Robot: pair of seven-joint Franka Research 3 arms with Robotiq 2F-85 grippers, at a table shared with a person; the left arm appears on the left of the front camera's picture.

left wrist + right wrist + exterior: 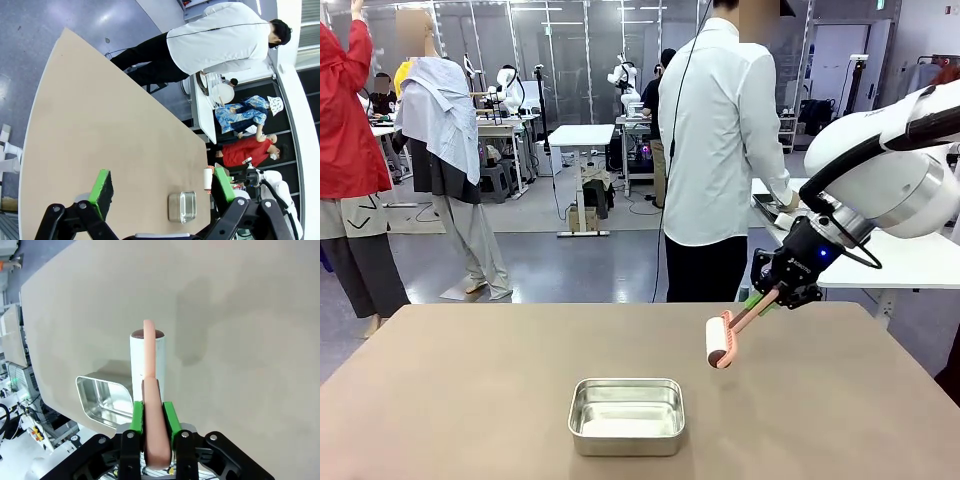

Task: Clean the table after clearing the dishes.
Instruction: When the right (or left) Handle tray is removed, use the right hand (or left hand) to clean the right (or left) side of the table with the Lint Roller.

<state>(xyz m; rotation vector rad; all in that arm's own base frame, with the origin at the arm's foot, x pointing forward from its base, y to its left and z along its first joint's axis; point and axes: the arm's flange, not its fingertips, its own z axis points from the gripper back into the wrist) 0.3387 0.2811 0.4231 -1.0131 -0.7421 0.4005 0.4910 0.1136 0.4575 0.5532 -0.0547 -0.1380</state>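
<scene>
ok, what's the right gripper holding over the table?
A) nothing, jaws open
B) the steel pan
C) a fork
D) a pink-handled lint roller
D: the right gripper is shut on the pink handle of the lint roller, while the steel pan sits untouched on the table.

R arm (pixel 905 185) was white, rounded shells, w/ a black cable (pixel 880 141) along it and a blue light (pixel 822 254) at the wrist. R gripper (pixel 760 298) was black w/ green pads (pixel 137 415). L gripper (pixel 162 186) was the same: black links, round bolts (pixel 54 208) at the joints. Person (pixel 720 130), far side, wore a white long-sleeved shirt and black trousers.
</scene>
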